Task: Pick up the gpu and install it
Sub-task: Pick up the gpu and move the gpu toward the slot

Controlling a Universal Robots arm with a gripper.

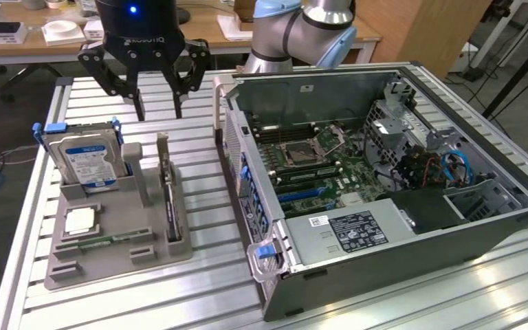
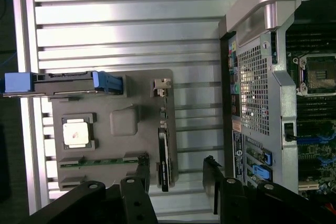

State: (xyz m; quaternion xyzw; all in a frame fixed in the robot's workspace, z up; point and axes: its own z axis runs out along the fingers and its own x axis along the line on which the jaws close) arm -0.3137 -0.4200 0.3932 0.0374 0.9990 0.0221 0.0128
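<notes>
Gripper (image 2: 176, 161) hung right in front of the wrist lens, jaws spread wide and holding nothing, up in the air over the slatted table (image 1: 200, 289). The gpu (image 1: 168, 196) stood on edge in the grey tray (image 1: 108, 260), untouched, on the side of the tray nearest the case (image 1: 484, 234) and well apart from the drive (image 1: 85, 161). From the wrist it sat between the two fingers but hard up toward one of them. So the grasp looked like a matter of centring first: bring the card to the middle of the gap, keep the fingers square across its thin body, come down straight, and bite the bare top edge away from the bracket, clear of the tray's posts. Hard to read were the card's faces, seen edge-on, and its bottom edge, sunk in the tray. The finger roots were cut off in the wrist view, how high the tips hung I couldn't tell, and the board's slots (image 1: 305, 196) were hard to tell apart.
</notes>
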